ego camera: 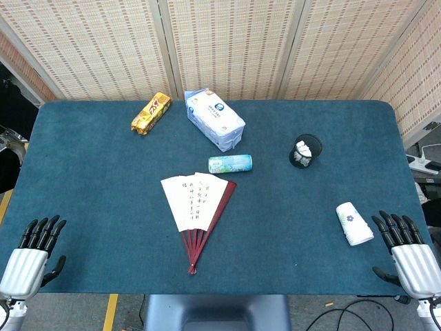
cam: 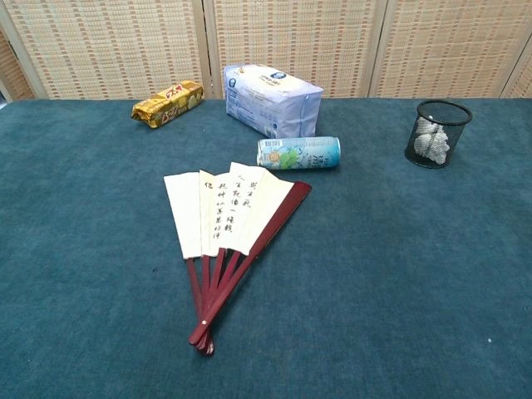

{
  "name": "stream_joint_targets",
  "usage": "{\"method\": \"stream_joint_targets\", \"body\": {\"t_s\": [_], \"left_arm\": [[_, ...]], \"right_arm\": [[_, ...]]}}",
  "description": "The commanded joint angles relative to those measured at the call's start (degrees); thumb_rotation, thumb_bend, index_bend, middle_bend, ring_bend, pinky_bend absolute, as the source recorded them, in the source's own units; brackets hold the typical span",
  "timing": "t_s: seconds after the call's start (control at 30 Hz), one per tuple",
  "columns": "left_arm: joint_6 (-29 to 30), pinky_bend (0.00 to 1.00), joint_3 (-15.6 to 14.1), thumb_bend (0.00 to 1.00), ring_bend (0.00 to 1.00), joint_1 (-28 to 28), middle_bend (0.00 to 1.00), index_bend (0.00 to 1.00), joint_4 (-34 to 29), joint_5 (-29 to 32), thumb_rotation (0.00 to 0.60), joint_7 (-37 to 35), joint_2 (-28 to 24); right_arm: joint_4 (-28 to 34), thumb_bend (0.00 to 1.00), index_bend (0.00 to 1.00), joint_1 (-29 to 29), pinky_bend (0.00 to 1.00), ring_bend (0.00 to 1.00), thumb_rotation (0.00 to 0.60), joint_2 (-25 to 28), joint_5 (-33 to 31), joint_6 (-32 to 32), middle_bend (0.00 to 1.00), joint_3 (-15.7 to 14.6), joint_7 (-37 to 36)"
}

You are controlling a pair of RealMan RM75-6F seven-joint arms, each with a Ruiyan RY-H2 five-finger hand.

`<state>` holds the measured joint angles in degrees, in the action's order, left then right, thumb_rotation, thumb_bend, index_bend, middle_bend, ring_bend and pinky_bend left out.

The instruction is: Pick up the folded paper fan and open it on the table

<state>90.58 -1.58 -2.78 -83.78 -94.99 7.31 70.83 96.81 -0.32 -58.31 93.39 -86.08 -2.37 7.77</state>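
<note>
The paper fan lies partly spread on the blue table, its cream leaves with black writing fanned toward the back and its dark red ribs meeting at a pivot near the front edge. My left hand hovers at the front left corner, fingers apart, holding nothing. My right hand hovers at the front right corner, fingers also apart and empty. Both hands are far from the fan. Neither hand shows in the chest view.
A green can lies on its side just behind the fan. Further back are a white-blue tissue pack and a yellow snack bar. A black mesh cup stands right. A paper cup lies near my right hand.
</note>
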Motion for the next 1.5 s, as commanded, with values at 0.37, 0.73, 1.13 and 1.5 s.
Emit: {"method": "stream_joint_targets", "body": {"t_s": [0.37,0.73,1.13,1.5], "left_arm": [[-0.33,0.06,-0.09,0.39,0.00,-0.54,0.00,0.00,-0.22,-0.76,0.600,-0.17,0.59],[-1.98,0.06,0.06,0.39,0.00,-1.38,0.00,0.00,0.39,0.05,0.600,-0.99,1.03],[-1.45,0.06,0.14,0.40,0.00,-0.64,0.00,0.00,0.60,1.20,0.600,-0.56,0.63],[-1.12,0.06,0.56,0.41,0.00,-0.73,0.00,0.00,0.47,1.44,0.600,-1.40,0.41]], "right_arm": [[-0.62,0.02,0.00,3.59,0.00,0.00,0.600,-2.25,2.55,4.18,0.00,0.33,0.93],[-5.65,0.06,0.22,22.66,0.00,0.00,0.600,-18.50,2.24,22.50,0.00,9.13,7.24],[-20.60,0.11,0.30,34.59,0.00,0.00,0.600,-38.19,0.69,29.22,0.00,12.89,12.03],[-33.88,0.12,0.37,40.54,0.00,0.00,0.600,-52.26,-0.90,29.12,0.00,12.95,14.83]]}}
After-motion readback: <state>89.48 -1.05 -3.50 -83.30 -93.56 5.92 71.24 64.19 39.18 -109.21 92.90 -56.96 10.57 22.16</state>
